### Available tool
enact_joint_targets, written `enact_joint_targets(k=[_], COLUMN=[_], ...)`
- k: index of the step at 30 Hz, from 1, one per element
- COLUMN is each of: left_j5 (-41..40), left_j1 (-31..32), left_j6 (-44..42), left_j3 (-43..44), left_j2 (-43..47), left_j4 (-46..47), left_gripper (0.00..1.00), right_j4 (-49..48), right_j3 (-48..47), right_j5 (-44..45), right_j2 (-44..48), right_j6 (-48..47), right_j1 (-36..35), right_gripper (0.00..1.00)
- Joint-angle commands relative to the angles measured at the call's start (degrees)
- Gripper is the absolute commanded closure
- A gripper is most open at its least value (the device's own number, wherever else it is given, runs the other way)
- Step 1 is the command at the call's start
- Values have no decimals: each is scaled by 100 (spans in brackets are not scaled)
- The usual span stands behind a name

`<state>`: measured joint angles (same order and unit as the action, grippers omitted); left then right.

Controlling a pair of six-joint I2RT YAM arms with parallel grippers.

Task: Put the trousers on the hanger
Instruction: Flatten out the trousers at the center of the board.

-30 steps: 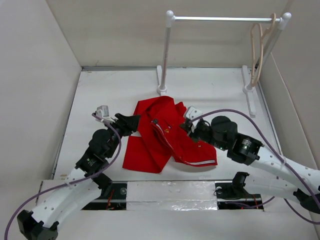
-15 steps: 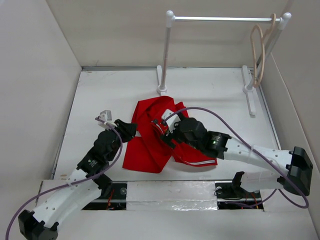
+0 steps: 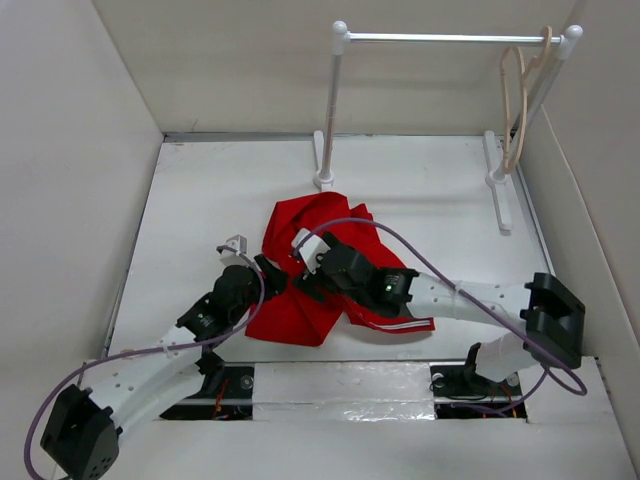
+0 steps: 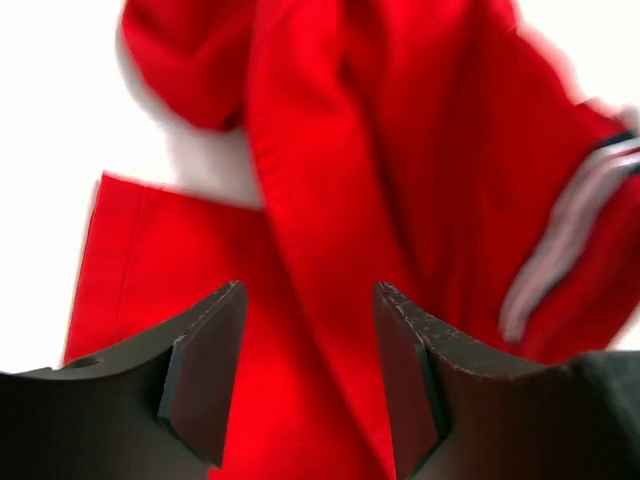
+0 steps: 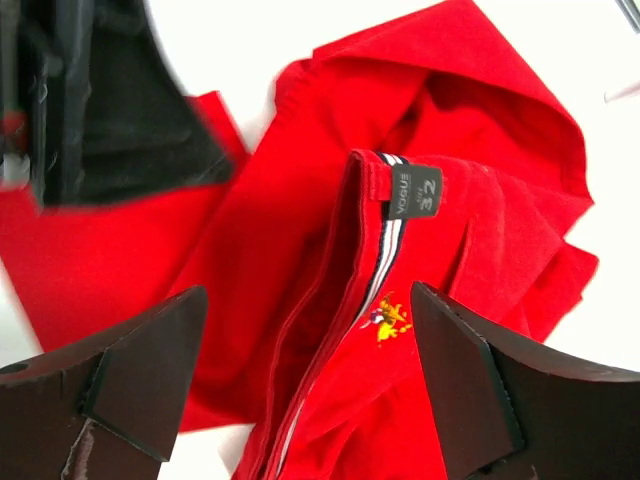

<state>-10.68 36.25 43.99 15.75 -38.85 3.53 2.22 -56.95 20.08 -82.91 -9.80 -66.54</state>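
The trousers (image 3: 335,215) lie crumpled in a heap on the white table (image 3: 220,180), near its middle and just in front of the left post of the rail stand (image 3: 450,38). The legs are folded over one another. In the right wrist view the waistband is turned outward, showing a white stripe trim (image 5: 385,260), a dark size label (image 5: 415,192) and a small embroidered emblem (image 5: 390,318).

The left gripper (image 3: 268,275) is at the heap's left edge. Its wrist view shows the jaws parted to a moderate gap over a long fold of red cloth (image 4: 330,180), with nothing between them. The right gripper (image 3: 302,283) reaches in from the right, close beside the left one. Its jaws stand wide apart above the waistband (image 5: 480,120) and hold nothing.

The hanger (image 3: 517,110) hangs by its hook at the right end of the rail, well apart from the trousers and both arms.

Judged step: the approach to a first grasp, as the cloth is not yet gripped and the hanger is untouched, so the task is at an early stage. The next move appears to call for the right gripper to descend and pinch the exposed waistband edge. The left gripper should take a second hold, so the garment can be lifted and spread rather than dragged as a bundle.
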Motion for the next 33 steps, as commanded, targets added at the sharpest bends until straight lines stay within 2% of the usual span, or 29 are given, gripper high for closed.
enact_joint_targets(k=[1,6,8,9,10,12,13,14,15,16,17,18,21,23,26,27,29,31,33], left_j5=[258,399,505,505,549,593,602,602,593,506,462,400,111,-337,-1224,-1400,-1840,-2173,-2377], left_j1=[-4,-4,-4,-4,-4,-4,-4,-4,-4,-4,-4,-4,-4,-4,-4,-4,-4,-57,-57], left_j6=[101,5,-83,-101,-118,-145,-171,-180,-189,-189,-171,-145,-127,-84,4,22,40,48,197], left_j3=[-230,-274,-151,-116,-72,-2,129,191,235,349,420,507,684,728,991,1026,1184,1464,1667], left_j2=[-341,-799,-1185,-1308,-1605,-1958,-2316,-2485,-2626,-2845,-2926,-2944,-2585,-1936,-899,-635,200,840,1168], left_j4=[683,1420,1649,1764,1896,2229,2283,2345,2467,2494,2477,2294,2030,1732,608,126,-272,-887,-1422], left_gripper=[49,49,49,49,50,51,56,60,66,86,96,100,100,100,100,100,100,100,100], right_j4=[-311,-441,-538,-564,-565,-477,-468,-468,-451,-363,-267,-153,681,1419,2211,2317,2485,2538,2747], right_j3=[-325,-335,-300,-291,-282,-194,-116,-10,200,306,403,569,729,790,764,738,590,396,-174], right_j5=[909,1945,2244,2316,2386,2719,2825,2931,3141,3230,3335,3536,3801,4029,4250,4120,3900,3268,2585], right_j2=[-330,-612,-691,-717,-700,-551,-420,-44,186,449,1000,1284,2406,2980,4149,4448,5222,5678,5760], right_j6=[320,558,663,673,681,874,927,962,963,963,963,963,1182,1462,1666,1648,1491,1150,1042], right_j1=[-17,-69,-69,-69,-69,-69,-69,-69,-69,-69,-17,-17,273,326,397,397,335,335,335], right_gripper=[15,23,32,42,62,81,94,97,99,100,100,100,100,100,100,100,100,100,100])
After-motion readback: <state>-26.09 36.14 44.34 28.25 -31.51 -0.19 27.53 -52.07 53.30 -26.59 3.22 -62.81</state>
